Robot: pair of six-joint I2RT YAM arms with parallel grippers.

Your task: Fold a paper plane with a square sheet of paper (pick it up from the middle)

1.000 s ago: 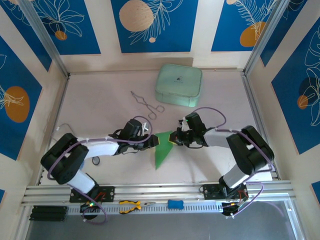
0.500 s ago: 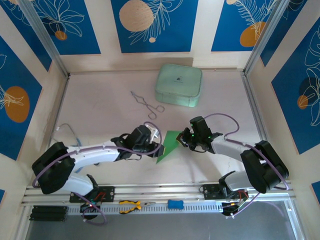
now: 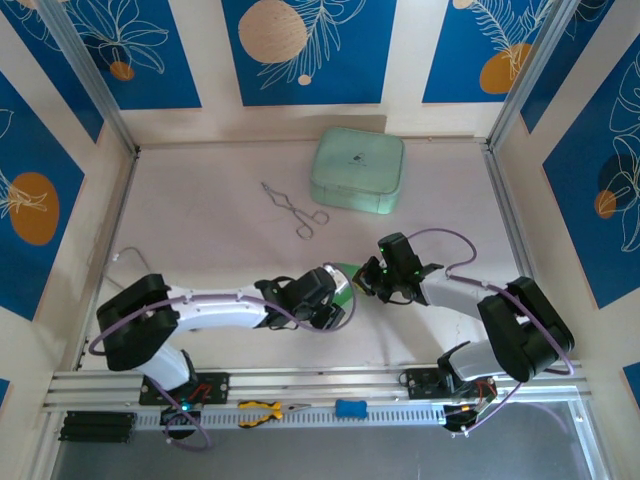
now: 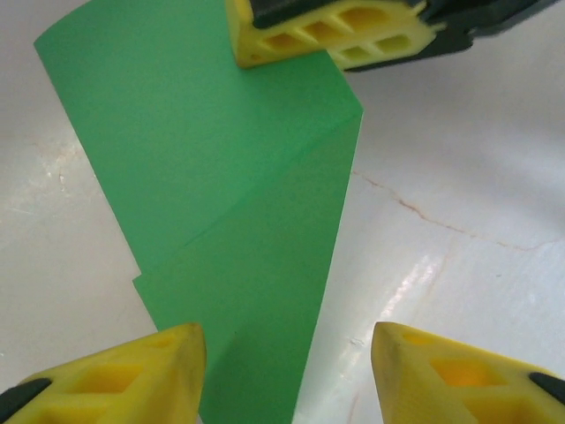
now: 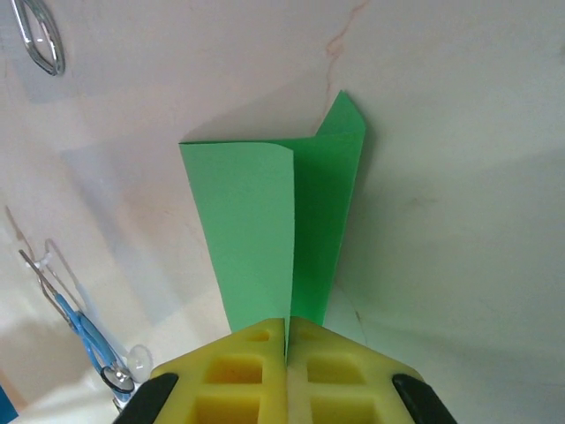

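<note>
The green paper (image 4: 238, 203) lies on the table (image 3: 200, 220), near the middle and toward the front. It is folded lengthwise into 2 overlapping layers with a slanted flap on top, so it is a narrow wedge, not a flat square.

The right gripper (image 5: 287, 353) has its 2 yellow fingers pressed tight together on one end of the paper, pinching it. From the left wrist those same fingers (image 4: 335, 31) sit on the far edge of the sheet.

The left gripper (image 4: 282, 371) stands spread at the opposite end, and the strip runs into the gap between its jaws. One finger overlaps the paper's edge, though whether it touches I cannot tell. The other finger is clear of the paper, over bare table.

From above, the 2 grippers face each other across the paper, and the left arm covers most of it.

A mint case (image 3: 358, 170) sits at the back of the table. Metal forceps (image 3: 295, 208) lie between it and the grippers — close to the case, apart from the grippers. Yellow-handled pliers (image 3: 262, 410) rest on the front rail.
</note>
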